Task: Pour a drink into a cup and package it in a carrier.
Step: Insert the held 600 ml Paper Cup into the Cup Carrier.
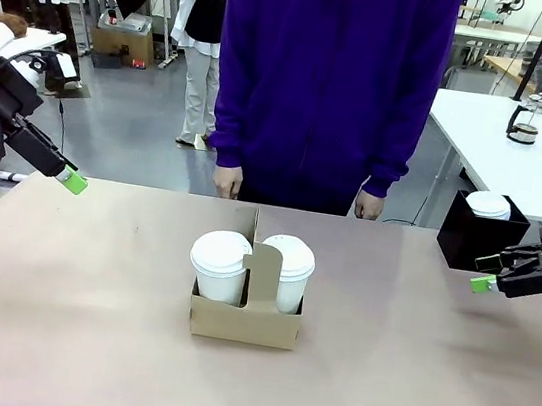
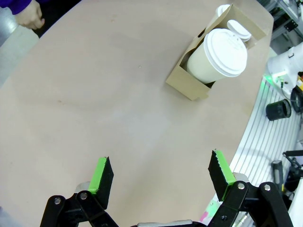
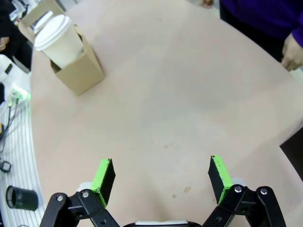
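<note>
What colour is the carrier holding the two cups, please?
Brown, plain cardboard: the carrier shows best in the front view.

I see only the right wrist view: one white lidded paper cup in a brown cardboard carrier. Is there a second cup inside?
Observer: Yes. The front view shows two white lidded paper cups in the brown cardboard carrier.
Operator: Is the left gripper near it?
Observer: No. The left gripper is open, apart at the table's left edge.
Operator: Anything behind my gripper?
Observer: A black cube-shaped box beside the open right gripper.
</note>
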You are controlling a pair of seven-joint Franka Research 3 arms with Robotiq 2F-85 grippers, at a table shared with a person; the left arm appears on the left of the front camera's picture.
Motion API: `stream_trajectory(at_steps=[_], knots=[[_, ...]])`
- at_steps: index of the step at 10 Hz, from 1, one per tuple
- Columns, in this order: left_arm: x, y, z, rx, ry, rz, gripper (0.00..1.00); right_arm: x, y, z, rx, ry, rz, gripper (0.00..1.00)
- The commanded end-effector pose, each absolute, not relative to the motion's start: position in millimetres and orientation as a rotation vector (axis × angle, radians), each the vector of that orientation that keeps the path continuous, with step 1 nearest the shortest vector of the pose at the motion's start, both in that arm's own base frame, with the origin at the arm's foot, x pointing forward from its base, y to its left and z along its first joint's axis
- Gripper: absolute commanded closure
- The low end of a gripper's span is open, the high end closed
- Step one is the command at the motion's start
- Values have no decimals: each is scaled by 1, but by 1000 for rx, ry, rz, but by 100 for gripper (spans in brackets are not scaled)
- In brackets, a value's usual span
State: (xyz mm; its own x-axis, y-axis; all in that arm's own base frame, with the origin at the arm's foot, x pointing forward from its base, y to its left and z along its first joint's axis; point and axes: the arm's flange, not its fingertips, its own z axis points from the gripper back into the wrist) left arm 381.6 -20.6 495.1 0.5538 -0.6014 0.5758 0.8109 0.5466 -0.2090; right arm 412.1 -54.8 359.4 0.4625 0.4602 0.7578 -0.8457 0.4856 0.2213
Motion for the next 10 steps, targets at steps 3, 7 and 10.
stream_trajectory(at_steps=[3,7,10], knots=[[382,-21,494,-506,-485,-882,0,417,-56,362,657,-691,883,0],[382,-21,494,-506,-485,-882,0,417,-56,362,657,-691,883,0],[382,-21,494,-506,-485,-882,0,417,-56,362,657,-691,883,0]])
